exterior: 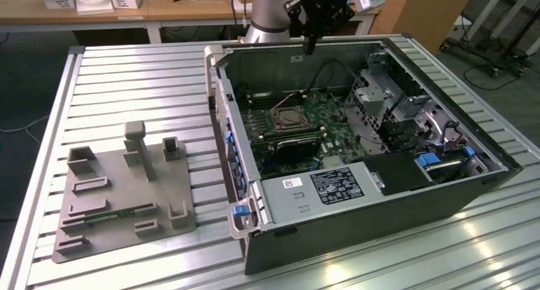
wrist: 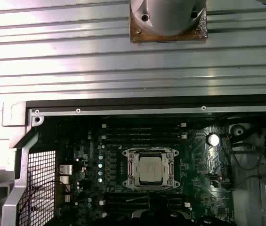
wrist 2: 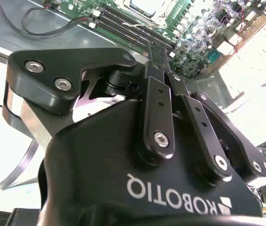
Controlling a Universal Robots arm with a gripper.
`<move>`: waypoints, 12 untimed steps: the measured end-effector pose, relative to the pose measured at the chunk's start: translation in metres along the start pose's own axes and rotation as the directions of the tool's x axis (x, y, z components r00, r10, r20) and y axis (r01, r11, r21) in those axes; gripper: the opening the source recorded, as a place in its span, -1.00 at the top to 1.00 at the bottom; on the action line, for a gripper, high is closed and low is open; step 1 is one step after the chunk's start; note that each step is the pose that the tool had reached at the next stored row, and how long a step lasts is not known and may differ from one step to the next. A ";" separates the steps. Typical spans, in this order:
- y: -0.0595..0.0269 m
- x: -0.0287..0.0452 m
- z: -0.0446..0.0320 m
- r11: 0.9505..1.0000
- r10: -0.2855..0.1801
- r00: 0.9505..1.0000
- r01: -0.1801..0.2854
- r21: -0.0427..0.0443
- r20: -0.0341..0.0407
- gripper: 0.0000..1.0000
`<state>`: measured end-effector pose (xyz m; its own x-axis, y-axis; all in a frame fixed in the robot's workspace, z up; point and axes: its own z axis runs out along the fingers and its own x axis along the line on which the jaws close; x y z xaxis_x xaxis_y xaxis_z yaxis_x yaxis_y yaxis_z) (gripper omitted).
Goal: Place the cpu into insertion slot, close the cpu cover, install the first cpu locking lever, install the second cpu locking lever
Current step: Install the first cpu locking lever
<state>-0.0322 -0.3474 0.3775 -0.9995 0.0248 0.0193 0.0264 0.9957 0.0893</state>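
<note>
- The jaws hang above the far rim of the open computer case [exterior: 363, 208]. Their black fingers [wrist 2: 157, 113] are pressed together, with nothing visible between them.
- The cpu [wrist: 150, 169] sits flat in its socket on the green motherboard [wrist: 90, 160], well below the jaws and further into the case.
- The cpu cover [wrist: 132, 170] lies down around the cpu as a silvery frame, and the chip's pale top shows through its open centre. I cannot tell how the locking levers stand.
- Dark memory slots [wrist: 142, 128] run in rows between the jaws and the socket, just beside the cover's nearer edge.
- A black cable [wrist 2: 52, 34] loops along the case wall below the jaws, off to one side of the line to the socket.
- Beyond the socket from the jaws, a labelled grey box [exterior: 333, 187] spans the front of the case. A metal drive cage [exterior: 384, 97] fills the side bay.
- The arm's base [wrist: 168, 16] is bolted to the slatted metal desk [exterior: 135, 75] behind the jaws, outside the case.
- A grey fixture [exterior: 126, 195] with upright posts and shallow pockets rests on the desk, well apart from the jaws and the case.
</note>
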 end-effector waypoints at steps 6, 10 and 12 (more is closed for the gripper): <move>0.0000 0.0000 0.0000 1.000 0.000 1.000 0.000 0.000 0.000 0.80; 0.0000 0.0000 0.0000 1.000 0.000 1.000 0.000 0.000 0.000 0.80; 0.0000 0.0000 0.0000 1.000 0.000 1.000 0.000 0.000 0.000 0.80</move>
<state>-0.0322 -0.3474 0.3775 -0.9995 0.0248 0.0193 0.0264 0.9957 0.0893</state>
